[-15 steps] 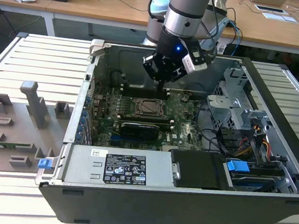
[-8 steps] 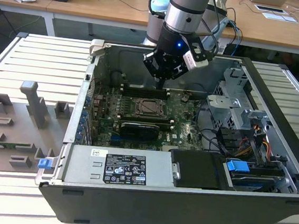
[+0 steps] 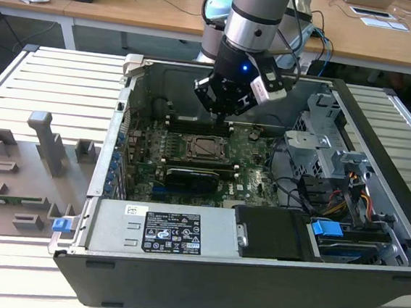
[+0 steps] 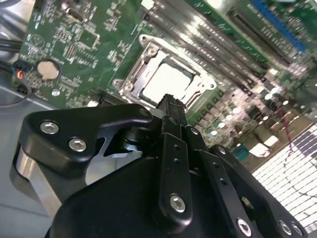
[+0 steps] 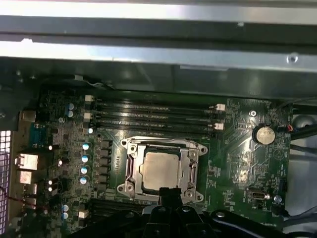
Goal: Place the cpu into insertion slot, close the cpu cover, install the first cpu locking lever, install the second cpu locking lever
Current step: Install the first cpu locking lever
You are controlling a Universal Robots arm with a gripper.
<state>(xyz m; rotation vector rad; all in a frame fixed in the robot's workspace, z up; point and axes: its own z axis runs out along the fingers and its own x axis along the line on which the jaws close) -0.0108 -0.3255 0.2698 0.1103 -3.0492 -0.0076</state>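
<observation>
Above the insertion slot, the gripper is hovering with jaws clenched empty; the cpu is sitting under the closed cpu cover.

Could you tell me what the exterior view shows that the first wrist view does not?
Exterior view alone: the open computer case, the grey fixture tray at that view's left, the arm above the board. First wrist view alone: the coin battery. Both: the cpu seated in the insertion slot, the cpu cover down around it, and the gripper.
</observation>
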